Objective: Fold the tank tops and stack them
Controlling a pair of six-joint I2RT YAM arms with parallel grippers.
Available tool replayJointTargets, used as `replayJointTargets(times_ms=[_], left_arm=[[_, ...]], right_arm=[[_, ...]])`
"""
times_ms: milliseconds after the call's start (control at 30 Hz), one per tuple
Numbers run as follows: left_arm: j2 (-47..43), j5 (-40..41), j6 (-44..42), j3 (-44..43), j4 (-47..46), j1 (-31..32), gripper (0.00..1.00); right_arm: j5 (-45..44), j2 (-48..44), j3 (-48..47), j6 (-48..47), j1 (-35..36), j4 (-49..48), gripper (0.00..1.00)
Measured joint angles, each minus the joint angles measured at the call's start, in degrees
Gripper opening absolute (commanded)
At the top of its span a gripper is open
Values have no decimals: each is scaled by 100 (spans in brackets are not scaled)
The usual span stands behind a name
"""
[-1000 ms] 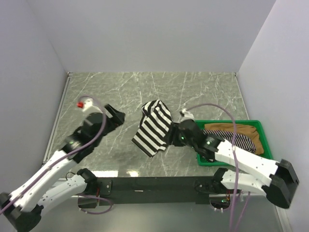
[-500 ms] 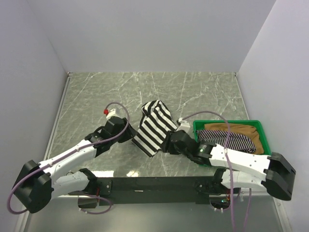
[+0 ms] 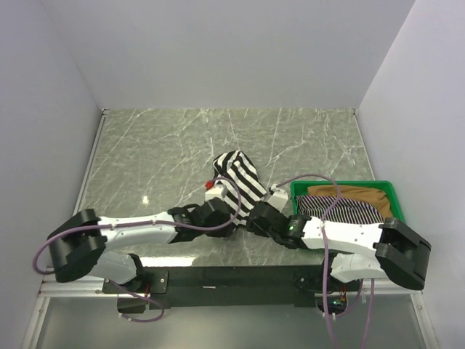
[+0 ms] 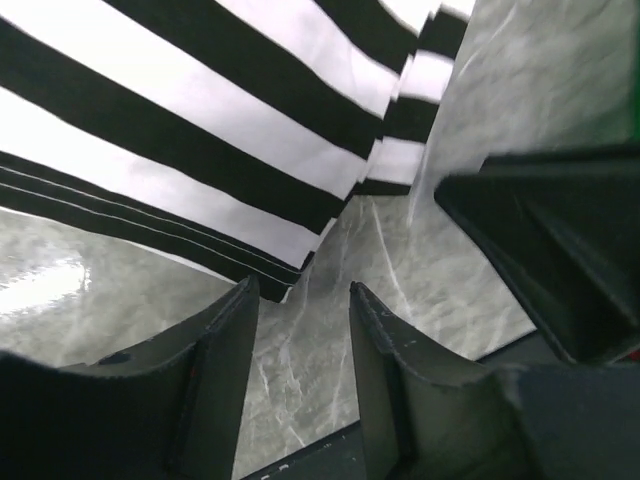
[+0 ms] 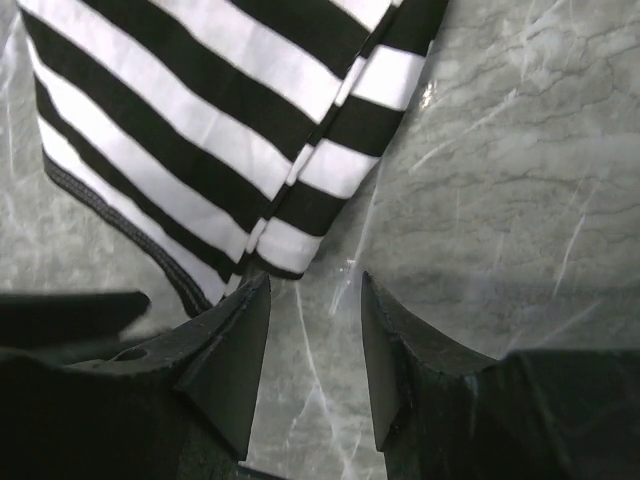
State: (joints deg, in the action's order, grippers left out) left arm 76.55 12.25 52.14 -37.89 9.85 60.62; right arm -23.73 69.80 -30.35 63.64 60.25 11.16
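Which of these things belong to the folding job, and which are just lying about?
Part of the job:
- wide-striped top, on the table
- pinstriped top, in the tray
- brown top, in the tray

Just there:
- green tray, holding two of the tops
- table

Bright even light, soft shadows, blurred wrist-view foregrounds

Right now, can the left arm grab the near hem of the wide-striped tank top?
Probably yes. The left gripper is open, its tips right at the hem corner of the striped tank top, with only bare table between. The right gripper is close by but does not block it.
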Motion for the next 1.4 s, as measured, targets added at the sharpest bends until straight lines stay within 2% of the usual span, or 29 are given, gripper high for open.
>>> replayJointTargets(times_ms=[133,333,667,733,867,900,933,967,1033,1200,1400], left_arm=[[549,411,-33,-435,345,444,52],[1154,1086,15,-984,780,782,54],[1523,1574,50,-1029,1029,811,44],[1523,1565,57,-1025,970,815,42],[1523,1567,101,-1023,931,826,29],[1530,1572,116,-1023,933,826,19],[1534,1587,131,-1023,933,826,14],[1537,1598,131,-1023,942,826,7],[1528,1617,157,-1023,955,826,1],[1169,1668,168,-1012,1106,844,0],[-389,1714,291,-970,1193,673,1]], right_arm=[[-17,199,0,24,-144,-155,49],[129,442,103,24,-358,-595,48],[372,741,251,136,-417,-1189,47],[382,774,256,155,-417,-1263,43],[391,861,269,243,-422,-1379,31],[389,879,273,258,-426,-1392,21],[389,890,275,269,-428,-1394,17],[391,896,289,297,-433,-1394,7],[389,894,330,352,-470,-1390,0],[378,680,442,391,-579,-1287,0],[313,20,616,385,-664,-785,0]])
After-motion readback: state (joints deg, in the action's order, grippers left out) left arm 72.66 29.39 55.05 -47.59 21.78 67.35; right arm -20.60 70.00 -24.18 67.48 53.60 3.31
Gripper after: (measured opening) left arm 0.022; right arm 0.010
